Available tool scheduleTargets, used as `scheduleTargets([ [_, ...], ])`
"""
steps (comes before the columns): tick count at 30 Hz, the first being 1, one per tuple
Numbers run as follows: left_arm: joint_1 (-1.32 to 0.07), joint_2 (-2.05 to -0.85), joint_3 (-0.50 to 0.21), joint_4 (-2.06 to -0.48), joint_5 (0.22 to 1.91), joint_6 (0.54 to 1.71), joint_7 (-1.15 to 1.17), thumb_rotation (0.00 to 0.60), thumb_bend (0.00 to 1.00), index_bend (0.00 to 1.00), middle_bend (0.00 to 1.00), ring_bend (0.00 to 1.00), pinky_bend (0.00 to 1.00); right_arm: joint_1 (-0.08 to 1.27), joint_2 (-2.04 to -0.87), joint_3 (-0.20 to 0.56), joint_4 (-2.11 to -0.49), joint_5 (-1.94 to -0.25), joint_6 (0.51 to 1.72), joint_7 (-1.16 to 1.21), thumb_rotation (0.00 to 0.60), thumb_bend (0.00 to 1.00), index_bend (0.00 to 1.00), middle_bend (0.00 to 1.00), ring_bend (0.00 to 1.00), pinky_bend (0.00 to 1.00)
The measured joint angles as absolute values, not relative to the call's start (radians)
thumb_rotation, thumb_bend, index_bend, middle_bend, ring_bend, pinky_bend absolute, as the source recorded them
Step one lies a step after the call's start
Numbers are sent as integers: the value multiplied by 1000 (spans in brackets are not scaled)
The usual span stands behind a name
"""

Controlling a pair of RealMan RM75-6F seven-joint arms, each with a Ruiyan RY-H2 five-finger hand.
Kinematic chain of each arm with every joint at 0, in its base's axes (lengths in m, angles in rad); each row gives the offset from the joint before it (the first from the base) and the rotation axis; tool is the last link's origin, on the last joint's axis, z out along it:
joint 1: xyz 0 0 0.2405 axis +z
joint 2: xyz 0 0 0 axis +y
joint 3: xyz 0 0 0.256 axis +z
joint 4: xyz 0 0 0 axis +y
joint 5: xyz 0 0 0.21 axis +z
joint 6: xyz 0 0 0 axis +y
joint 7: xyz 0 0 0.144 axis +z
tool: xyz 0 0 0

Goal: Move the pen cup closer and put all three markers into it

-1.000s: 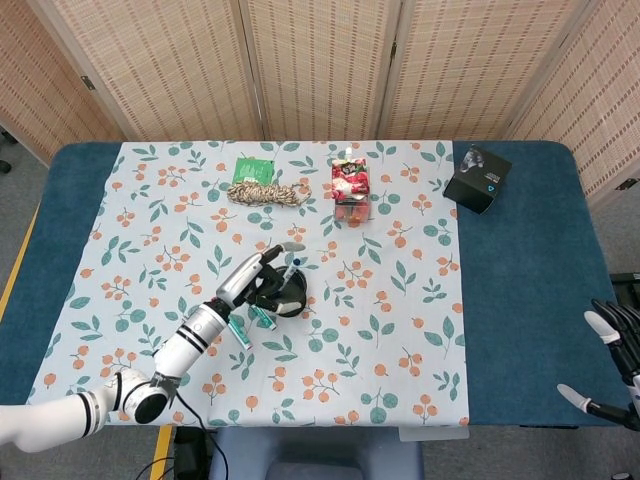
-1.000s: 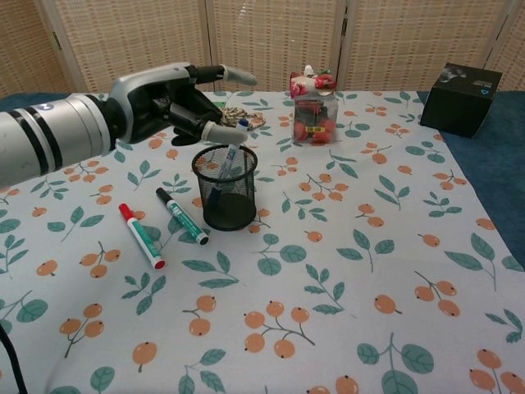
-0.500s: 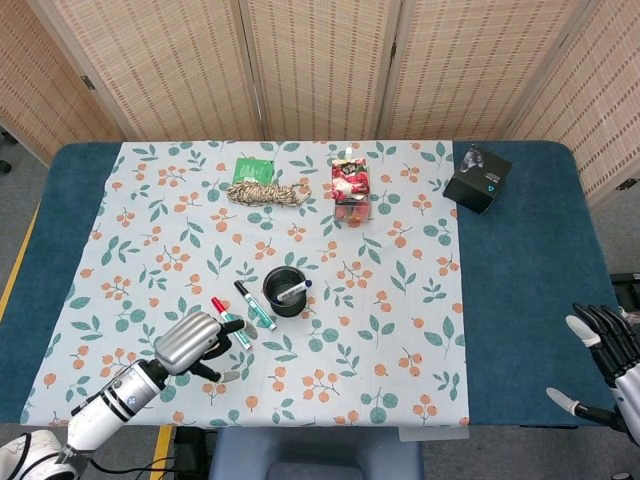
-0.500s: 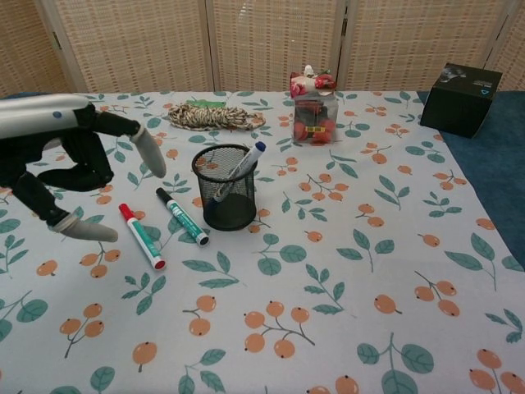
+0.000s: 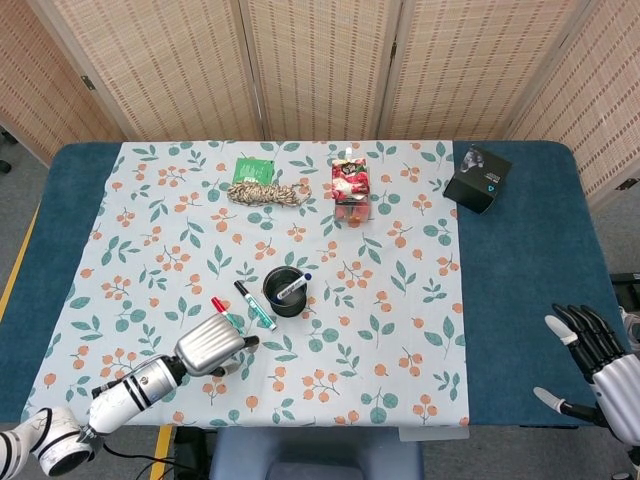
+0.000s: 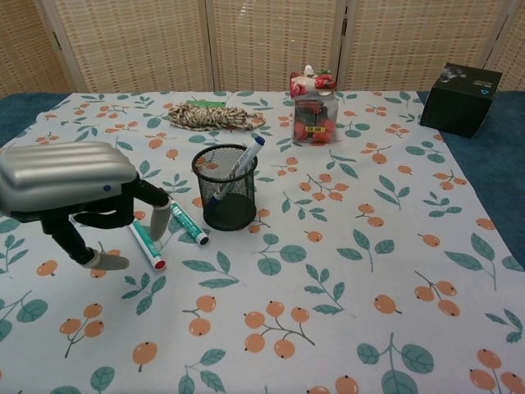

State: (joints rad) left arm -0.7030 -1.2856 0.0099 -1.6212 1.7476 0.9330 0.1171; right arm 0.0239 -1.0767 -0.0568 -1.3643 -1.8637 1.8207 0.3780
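Observation:
The black mesh pen cup [image 5: 287, 293] [image 6: 225, 189] stands mid-cloth with a blue-capped marker [image 5: 294, 287] [image 6: 244, 162] leaning inside it. A green marker with a black cap [image 5: 254, 304] [image 6: 188, 222] lies just left of the cup. A red-tipped green marker [image 5: 220, 308] [image 6: 148, 245] lies further left, partly hidden under my left hand [image 5: 210, 347] [image 6: 70, 182]. That hand hovers over it with fingers hanging down apart, holding nothing. My right hand [image 5: 600, 362] is spread and empty off the table's near right edge.
A coiled rope [image 5: 264, 193] [image 6: 215, 116] and a green packet [image 5: 255, 167] lie at the back. A clear box of red snacks [image 5: 350, 188] [image 6: 312, 111] stands behind the cup. A black box [image 5: 478, 178] [image 6: 466, 88] sits on the blue table at the far right.
My left hand let go of the blue marker in the cup, drew back toward the near edge, then shifted right over the red-tipped marker. The right hand moved slightly.

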Motion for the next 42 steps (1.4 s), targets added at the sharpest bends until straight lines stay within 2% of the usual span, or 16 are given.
scheduleTargets([
  [7, -755, -1308, -2, -1590, 1728, 858, 185, 600, 343, 500, 983, 936, 914, 24, -1077, -59, -1364, -1865, 1823, 376, 600, 49, 0, 0, 0, 0],
  [17, -856, -1346, -18, -1535, 1667, 713, 229, 600, 343, 500, 983, 936, 914, 25, -1077, -60, -1367, -1862, 1821, 368, 600, 49, 0, 0, 0, 0],
  [42, -922, -1378, 25, -1448, 1631, 674, 224, 600, 343, 489, 983, 936, 914, 20, -1069, -64, -1362, -1861, 1838, 390, 600, 48, 0, 0, 0, 0],
])
